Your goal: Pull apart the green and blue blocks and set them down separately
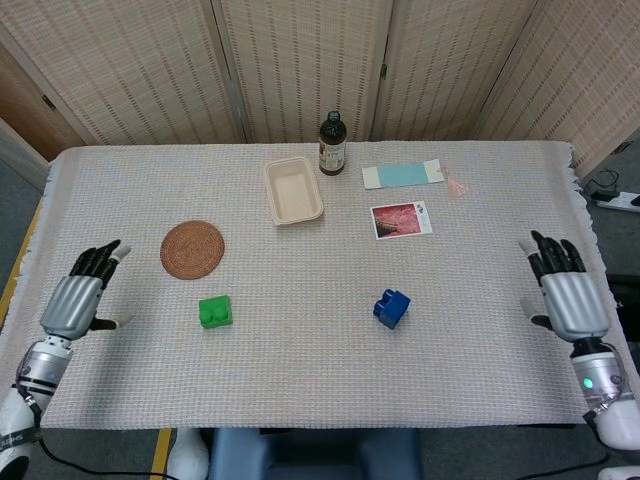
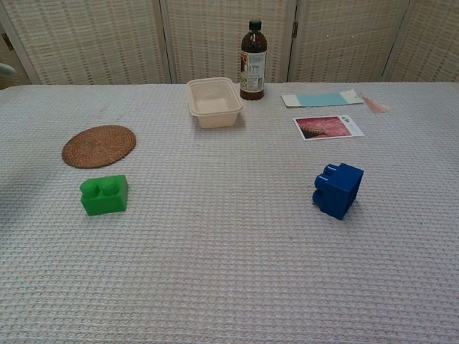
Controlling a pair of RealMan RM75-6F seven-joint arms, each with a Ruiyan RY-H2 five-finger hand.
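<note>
Though seemingly tipped, blue block (image 2: 338, 189) studs leftward

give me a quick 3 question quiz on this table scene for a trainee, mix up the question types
1. True or false: the green block and the blue block are joined together.
2. Multiple choice: which thing lies nearest the green block? A) the dark bottle B) the woven round coaster C) the photo card
3. Fill in: the left hand and the right hand each hold ____.

Key:
1. False. They rest apart on the tablecloth, green towards the robot's left, blue towards its right.
2. B
3. Nothing. Both hover near the table's side edges with fingers apart, clear of the blocks.
</note>
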